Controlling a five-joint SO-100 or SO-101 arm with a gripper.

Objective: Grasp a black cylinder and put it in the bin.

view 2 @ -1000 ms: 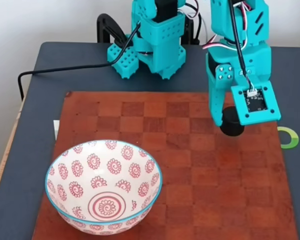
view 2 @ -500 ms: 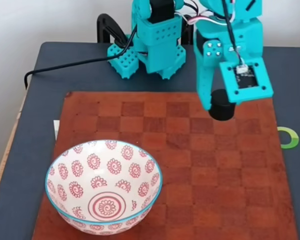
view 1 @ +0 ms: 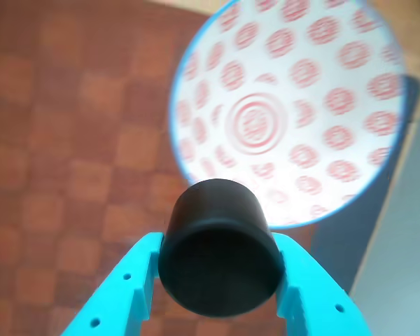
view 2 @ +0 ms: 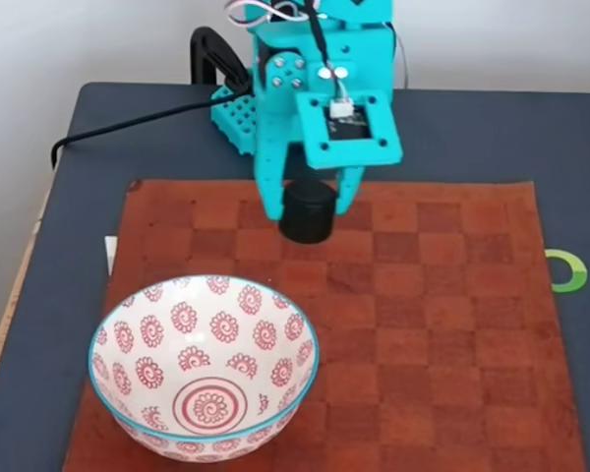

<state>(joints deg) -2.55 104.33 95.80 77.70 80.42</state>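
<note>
My teal gripper [view 2: 309, 208] is shut on the black cylinder [view 2: 307, 212], which hangs in the air above the far side of the brown checkerboard mat [view 2: 442, 324]. In the other view the black cylinder [view 1: 218, 246] sits clamped between the two teal fingers [view 1: 126, 287], its round face toward the camera. The bin [view 2: 205, 364], a white bowl with red spirals and a thin blue rim, stands on the mat's near left corner, below and to the left of the cylinder. Beyond the cylinder in the other view lies the bin [view 1: 294, 105], blurred.
The arm's teal base [view 2: 238, 116] and a black clamp [view 2: 212, 51] stand at the table's far edge, with a black cable [view 2: 128, 123] running left. A green and white ring [view 2: 568, 271] lies off the mat's right edge.
The gripper has swung left across the far side of the mat with the cylinder in it, from the right side to above the middle-left.
</note>
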